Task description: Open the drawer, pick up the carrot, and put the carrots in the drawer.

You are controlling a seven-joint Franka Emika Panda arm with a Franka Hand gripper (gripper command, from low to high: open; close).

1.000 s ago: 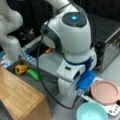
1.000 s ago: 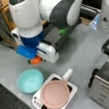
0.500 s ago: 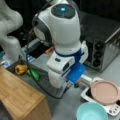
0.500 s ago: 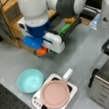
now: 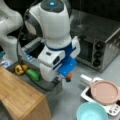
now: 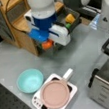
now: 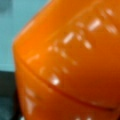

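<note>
Carrot (image 6: pixel 47 44) sat clamped in the gripper (image 5: pixel 67 78), lifted clear of the grey table (image 6: pixel 77 56) and filling the wrist view (image 7: pixel 70 62) with glossy orange. The drawer (image 6: pixel 75 16) already stood open at about one o'clock from the carrot in a front view, holding a yellow-orange vegetable (image 6: pixel 70 18) and a green vegetable (image 5: pixel 33 74). The carry to the drawer appeared to be the step in hand, calling for a firm hold above the rim walls.

Opposed front views — wrist close-up.
</note>
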